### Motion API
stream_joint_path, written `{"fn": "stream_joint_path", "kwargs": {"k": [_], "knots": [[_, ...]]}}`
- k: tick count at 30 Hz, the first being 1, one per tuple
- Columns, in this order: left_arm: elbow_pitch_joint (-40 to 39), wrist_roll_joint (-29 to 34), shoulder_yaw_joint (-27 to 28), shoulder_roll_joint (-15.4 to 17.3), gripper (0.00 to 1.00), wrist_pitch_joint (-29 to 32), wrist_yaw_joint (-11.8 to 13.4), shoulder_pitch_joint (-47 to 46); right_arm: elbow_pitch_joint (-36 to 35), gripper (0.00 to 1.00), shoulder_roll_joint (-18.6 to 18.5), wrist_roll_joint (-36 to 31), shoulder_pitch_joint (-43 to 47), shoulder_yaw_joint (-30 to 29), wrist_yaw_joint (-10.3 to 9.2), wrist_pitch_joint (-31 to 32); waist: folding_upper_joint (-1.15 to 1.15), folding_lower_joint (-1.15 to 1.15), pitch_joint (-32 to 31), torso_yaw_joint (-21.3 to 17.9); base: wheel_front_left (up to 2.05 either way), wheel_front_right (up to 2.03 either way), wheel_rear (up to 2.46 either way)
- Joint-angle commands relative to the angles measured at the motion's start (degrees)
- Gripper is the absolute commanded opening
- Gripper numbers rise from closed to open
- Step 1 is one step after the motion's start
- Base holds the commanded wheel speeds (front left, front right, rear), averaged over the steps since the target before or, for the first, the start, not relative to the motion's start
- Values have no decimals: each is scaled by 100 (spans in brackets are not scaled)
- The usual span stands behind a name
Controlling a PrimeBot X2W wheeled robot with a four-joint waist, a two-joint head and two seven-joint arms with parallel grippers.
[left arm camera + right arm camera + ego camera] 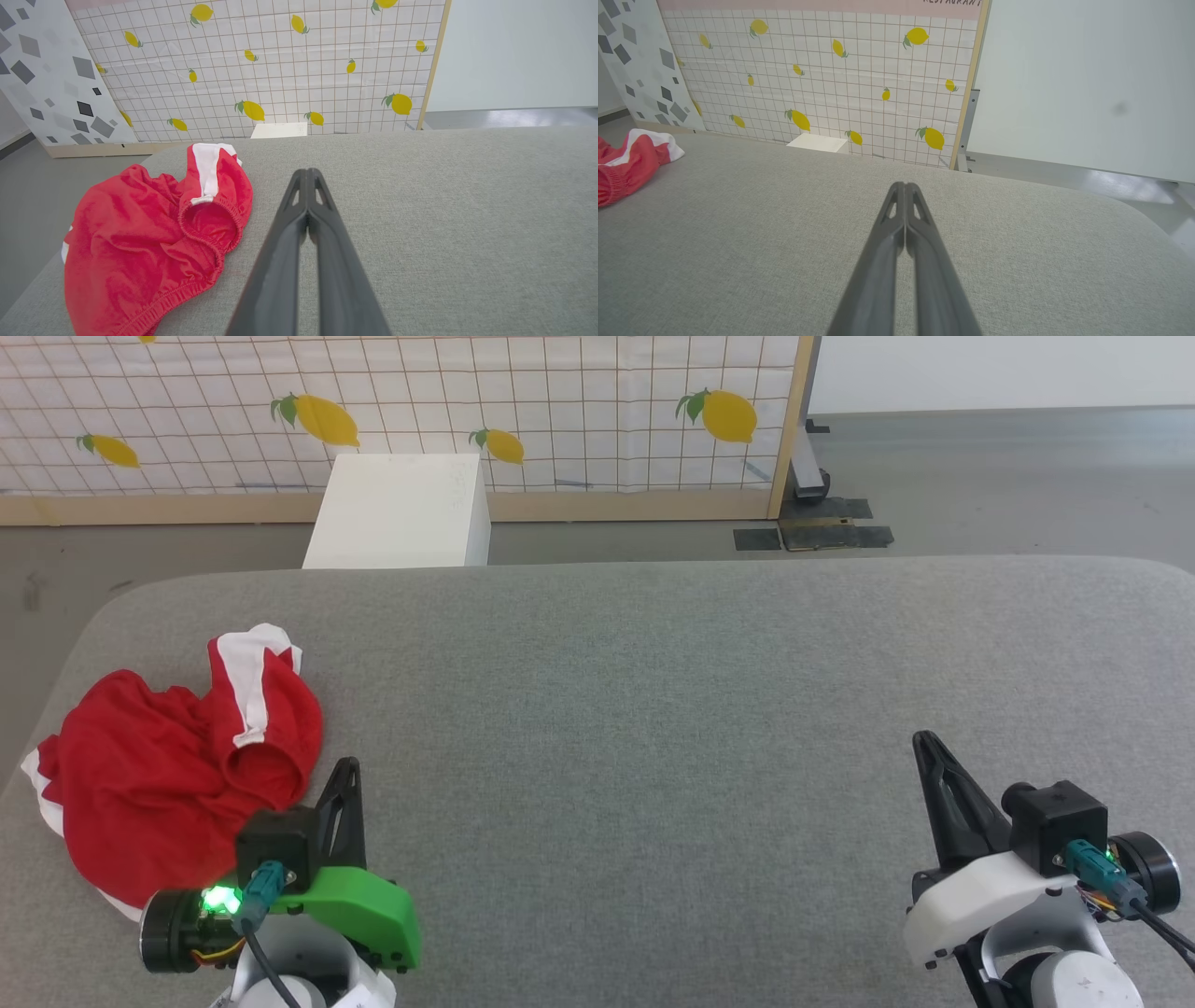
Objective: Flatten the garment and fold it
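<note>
At the left side of the grey fabric-covered tabletop [653, 709], the garment [159, 775] lies crumpled in a heap. Its long axis runs diagonally from the left edge towards the far right. The end with the white stripe [250, 695] points away from the robot, and a gathered elastic opening [210, 224] gapes on the side facing the left end effector [347, 767]. That end effector is closed on nothing, just right of the cloth. The right end effector [924, 739] is also closed and empty, well apart over bare surface. Beyond the far edge stand a white box [401, 509], a lemon-print screen [560, 411] and grey floor [980, 476].
</note>
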Motion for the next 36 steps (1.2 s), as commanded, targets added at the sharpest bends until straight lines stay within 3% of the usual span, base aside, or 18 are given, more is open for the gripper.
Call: {"fn": "stream_joint_path", "kwargs": {"k": [1, 19, 20, 36], "knots": [[-14, 74, 18, -19, 0, 8, 38, 76, -29, 0, 8, -37, 84, 7, -10, -1, 0, 0, 0, 0, 0, 0, 0], [-14, 74, 18, -19, 0, 8, 38, 76, -29, 0, 8, -37, 84, 7, -10, -1, 0, 0, 0, 0, 0, 0, 0], [-1, -7, -5, 1, 100, -2, 1, 0, 5, 100, 0, 5, 0, -2, 0, -3, 0, 0, 0, 0, 0, 0, 0], [41, -736, -27, -1, 100, -160, -70, 8, 120, 100, 0, 707, 83, -80, -1, -161, 0, 0, 7, 0, 0, 0, 0]]}}
